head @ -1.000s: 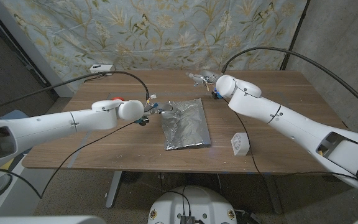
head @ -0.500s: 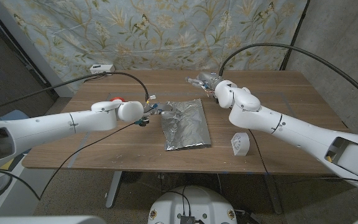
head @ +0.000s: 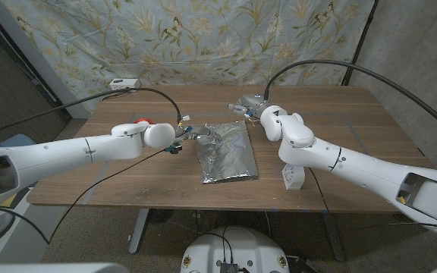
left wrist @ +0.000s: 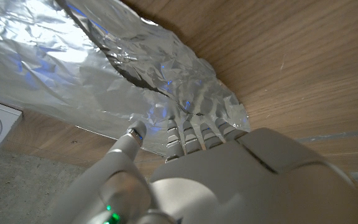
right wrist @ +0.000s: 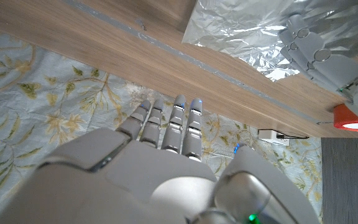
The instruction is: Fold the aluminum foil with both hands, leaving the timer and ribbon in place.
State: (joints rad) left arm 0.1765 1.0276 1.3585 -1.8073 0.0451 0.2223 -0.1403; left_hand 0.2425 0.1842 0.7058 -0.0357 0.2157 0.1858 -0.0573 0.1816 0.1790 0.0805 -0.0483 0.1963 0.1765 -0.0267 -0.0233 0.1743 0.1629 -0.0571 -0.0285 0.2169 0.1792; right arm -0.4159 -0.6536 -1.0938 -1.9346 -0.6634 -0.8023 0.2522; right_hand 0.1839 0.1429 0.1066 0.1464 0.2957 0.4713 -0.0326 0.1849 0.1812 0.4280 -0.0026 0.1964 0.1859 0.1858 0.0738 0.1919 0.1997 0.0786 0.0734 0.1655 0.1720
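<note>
Left hand (head: pixel 192 136) is at the far-left corner of the aluminum foil (head: pixel 227 152), and its fingers (left wrist: pixel 194 129) press on the crinkled edge there. Whether it pinches the foil or only touches it is hard to tell. It sits in the same spot as one second ago.

Right hand (head: pixel 250 107) hovers over the far right corner of the foil, with its fingers (right wrist: pixel 178 121) straight, close side by side, and holding nothing. One second ago this hand was farther right, past the foil's corner; the arm has since swung in toward the middle of the wooden table (head: pixel 127 178).

The foil lies in the middle of the table, shiny and wrinkled, with its left edge lifted a bit. The white timer (head: pixel 292 176) stands near the front edge, to the right of the foil. A red ribbon roll (head: pixel 143 120) peeks out behind the left arm.
</note>
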